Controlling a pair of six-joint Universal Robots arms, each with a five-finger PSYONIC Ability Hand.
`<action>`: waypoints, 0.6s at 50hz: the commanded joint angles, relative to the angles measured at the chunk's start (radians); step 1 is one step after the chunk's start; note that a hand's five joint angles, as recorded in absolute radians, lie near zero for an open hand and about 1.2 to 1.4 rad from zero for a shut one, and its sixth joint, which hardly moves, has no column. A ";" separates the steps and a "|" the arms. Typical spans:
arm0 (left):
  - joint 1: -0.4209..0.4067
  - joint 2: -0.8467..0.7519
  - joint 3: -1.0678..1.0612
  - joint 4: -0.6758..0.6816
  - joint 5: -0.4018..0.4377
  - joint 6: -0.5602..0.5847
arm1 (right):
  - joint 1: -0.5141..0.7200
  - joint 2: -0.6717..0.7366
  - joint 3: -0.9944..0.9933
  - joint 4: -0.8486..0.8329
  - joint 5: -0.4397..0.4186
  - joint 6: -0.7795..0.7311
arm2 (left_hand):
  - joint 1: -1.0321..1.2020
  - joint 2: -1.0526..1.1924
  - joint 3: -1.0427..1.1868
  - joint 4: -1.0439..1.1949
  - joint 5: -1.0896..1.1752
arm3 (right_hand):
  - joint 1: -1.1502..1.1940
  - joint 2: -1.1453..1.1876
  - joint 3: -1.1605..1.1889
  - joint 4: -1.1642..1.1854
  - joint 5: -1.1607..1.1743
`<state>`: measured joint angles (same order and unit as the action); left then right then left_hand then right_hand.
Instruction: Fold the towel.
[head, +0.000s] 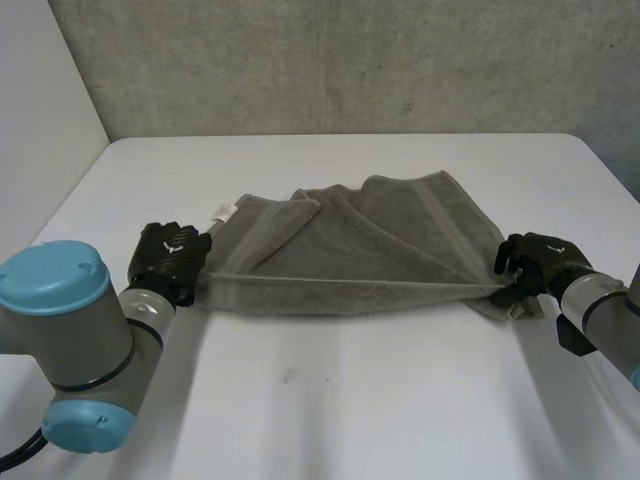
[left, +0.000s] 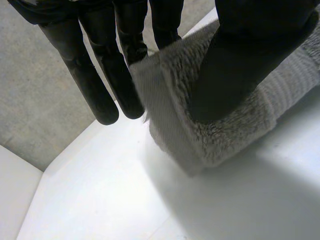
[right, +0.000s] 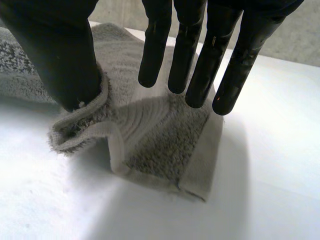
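A grey towel lies folded across the middle of the white table, its near edge drawn straight between my two hands. My left hand is at the towel's left end. In the left wrist view its thumb lies on the raised towel corner, which is pinched against two straight fingers behind it; the other fingers hang free. My right hand is at the right corner. There its fingers are straight and spread above the towel, and the thumb rests on a curled edge.
A small white label sticks out of the towel's far left corner. A grey wall stands behind the table. Bare tabletop runs in front of the towel and along the far edge.
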<state>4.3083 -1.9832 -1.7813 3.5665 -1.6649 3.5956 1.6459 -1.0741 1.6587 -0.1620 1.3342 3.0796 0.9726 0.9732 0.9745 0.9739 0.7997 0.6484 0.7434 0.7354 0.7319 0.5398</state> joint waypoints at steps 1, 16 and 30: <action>0.021 0.000 0.006 -0.003 -0.001 0.000 | -0.050 0.000 0.012 0.054 -0.026 -0.025 | 0.349 0.348 0.347 0.348 0.347 | -0.125 -0.220 -0.212 -0.208 -0.191; 0.022 0.043 -0.012 -0.104 0.008 -0.077 | -0.049 -0.026 0.029 0.137 -0.133 -0.041 | -0.186 -0.187 -0.188 -0.187 -0.188 | -0.182 -0.277 -0.269 -0.265 -0.248; 0.018 0.032 -0.020 -0.155 0.014 -0.074 | -0.054 -0.106 0.061 0.133 -0.139 -0.041 | -0.204 -0.205 -0.206 -0.205 -0.206 | -0.302 -0.397 -0.389 -0.386 -0.368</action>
<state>4.3258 -1.9218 -1.7997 3.4128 -1.6515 3.5175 1.5962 -1.1437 1.7003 -0.0261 1.1963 3.0387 0.7872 0.7840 0.7846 0.7863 0.6119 0.3273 0.3783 0.3674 0.3552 0.1734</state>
